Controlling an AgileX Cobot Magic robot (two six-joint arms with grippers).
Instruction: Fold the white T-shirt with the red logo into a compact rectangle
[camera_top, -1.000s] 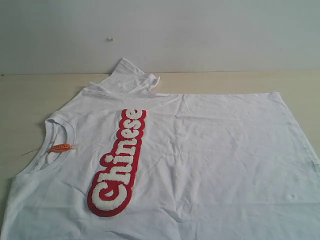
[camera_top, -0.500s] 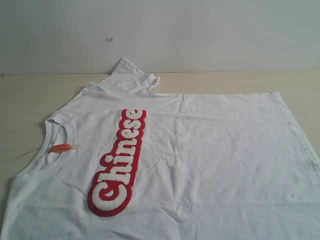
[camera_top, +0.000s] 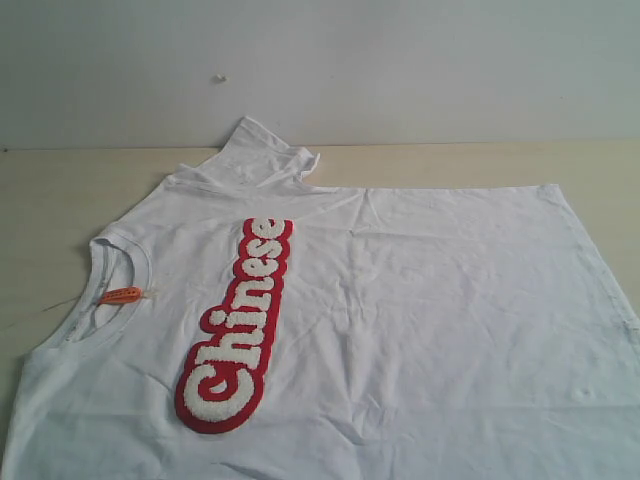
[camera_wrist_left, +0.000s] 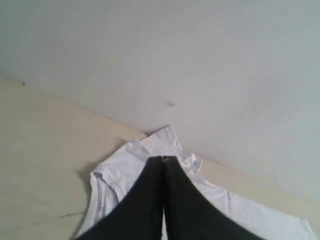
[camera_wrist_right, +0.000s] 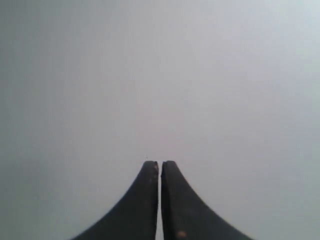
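The white T-shirt (camera_top: 420, 310) lies spread flat on the table, collar at the left with a small orange neck tag (camera_top: 121, 295). Its red logo (camera_top: 235, 325) runs as a long strip down the chest. One sleeve (camera_top: 262, 155) is bunched at the far edge. Neither gripper shows in the exterior view. In the left wrist view my left gripper (camera_wrist_left: 163, 159) is shut and empty, held up well back from that bunched sleeve, pointing toward the wall. In the right wrist view my right gripper (camera_wrist_right: 160, 164) is shut with nothing in it, facing only the blank wall.
The light wooden table (camera_top: 60, 190) shows bare at the left and along the far edge. A pale wall (camera_top: 400, 70) rises right behind the table. The shirt runs past the near and right edges of the exterior view.
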